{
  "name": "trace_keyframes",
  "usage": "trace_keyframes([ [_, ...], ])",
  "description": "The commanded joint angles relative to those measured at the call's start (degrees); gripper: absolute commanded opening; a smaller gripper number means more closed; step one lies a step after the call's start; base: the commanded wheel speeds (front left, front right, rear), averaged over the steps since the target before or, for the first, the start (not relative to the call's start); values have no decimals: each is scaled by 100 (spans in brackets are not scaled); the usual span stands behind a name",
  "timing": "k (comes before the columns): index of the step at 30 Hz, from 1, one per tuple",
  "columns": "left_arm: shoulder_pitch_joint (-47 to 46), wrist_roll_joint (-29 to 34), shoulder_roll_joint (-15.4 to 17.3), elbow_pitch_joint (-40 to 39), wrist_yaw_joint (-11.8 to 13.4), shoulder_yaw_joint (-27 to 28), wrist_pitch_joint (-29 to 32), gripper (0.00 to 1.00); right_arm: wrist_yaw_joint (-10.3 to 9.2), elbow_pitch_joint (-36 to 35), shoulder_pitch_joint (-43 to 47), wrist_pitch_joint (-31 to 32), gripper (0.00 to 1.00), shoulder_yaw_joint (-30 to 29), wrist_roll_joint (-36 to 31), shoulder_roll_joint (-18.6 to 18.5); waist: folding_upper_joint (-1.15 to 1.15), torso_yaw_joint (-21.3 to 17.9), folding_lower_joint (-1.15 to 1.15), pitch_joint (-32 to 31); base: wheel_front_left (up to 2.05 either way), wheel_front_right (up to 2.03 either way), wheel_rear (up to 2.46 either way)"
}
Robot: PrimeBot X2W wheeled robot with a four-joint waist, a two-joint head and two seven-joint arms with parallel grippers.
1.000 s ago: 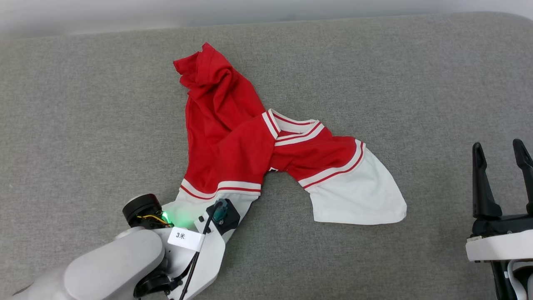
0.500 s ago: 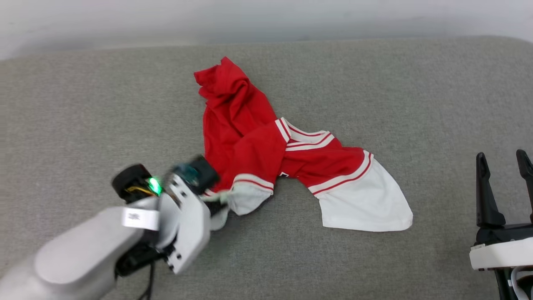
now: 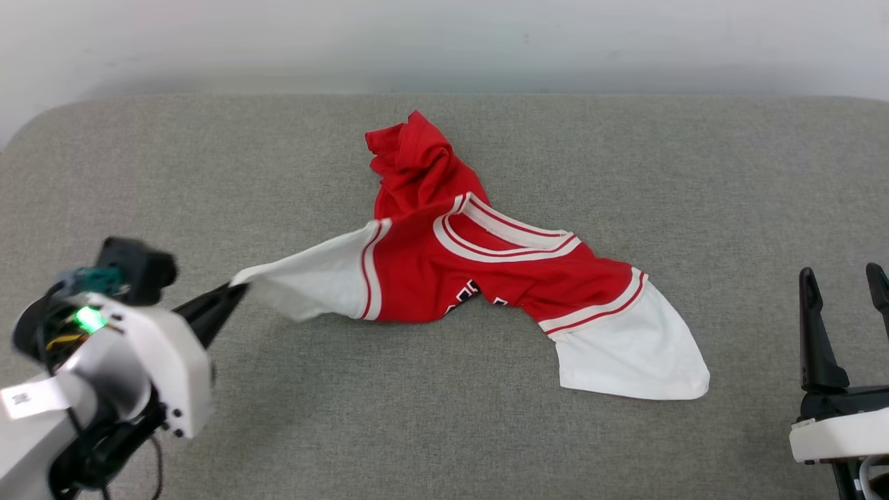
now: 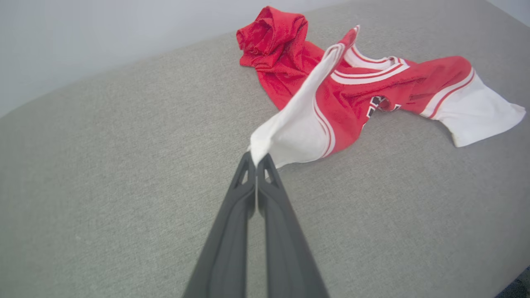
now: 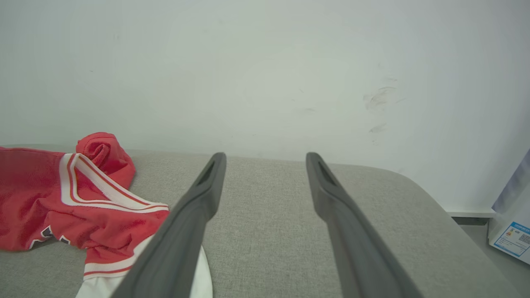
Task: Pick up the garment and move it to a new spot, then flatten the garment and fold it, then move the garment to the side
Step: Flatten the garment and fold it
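The garment [image 3: 486, 271], a red jersey with white sleeves and striped trim, lies crumpled on the grey cushioned surface [image 3: 444, 430]. My left gripper [image 3: 233, 290] is shut on the tip of its white left sleeve [image 3: 312, 278] and holds that sleeve stretched out to the left, lifted off the surface. In the left wrist view the closed fingers [image 4: 258, 165] pinch the sleeve corner of the garment [image 4: 360, 95]. My right gripper [image 3: 844, 278] stands open at the far right, apart from the garment [image 5: 62, 198]. The other white sleeve [image 3: 632, 354] rests flat.
A pale wall [image 5: 265, 74] runs behind the grey surface. A box with a blue label [image 5: 511, 236] stands on the floor beyond the surface's right end. Bare grey cushion lies in front of the jersey and to its left.
My left gripper shut on the white sleeve and pulled it out to the left, unfolding the front of the jersey. The head camera tilted, shifting the whole picture. The right gripper stayed open.
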Motion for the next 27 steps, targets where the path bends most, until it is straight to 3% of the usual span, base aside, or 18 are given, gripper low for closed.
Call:
trace_keyframes([
  [1,171,-85,64,127,74,81,-146,0,-6,-30,63,21,100,-14,19,-44,0,19,0,36,0,0,0],
  [6,723,-469,103,971,39,180,-607,0,-6,-91,-10,74,100,2,42,-105,0,7,0,160,0,0,0],
  [13,1078,-998,-414,2418,-438,206,-925,0,-7,-169,-28,141,100,-23,14,-151,0,-39,0,325,0,0,0],
  [21,903,-982,-976,3719,-852,64,-999,0,-7,-262,-12,263,100,-38,-44,-129,0,-41,0,400,0,0,0],
  [27,675,-861,-1308,4215,-1075,-16,-1119,0,-7,-249,-36,318,100,6,-49,-137,0,-4,0,315,0,0,0],
])
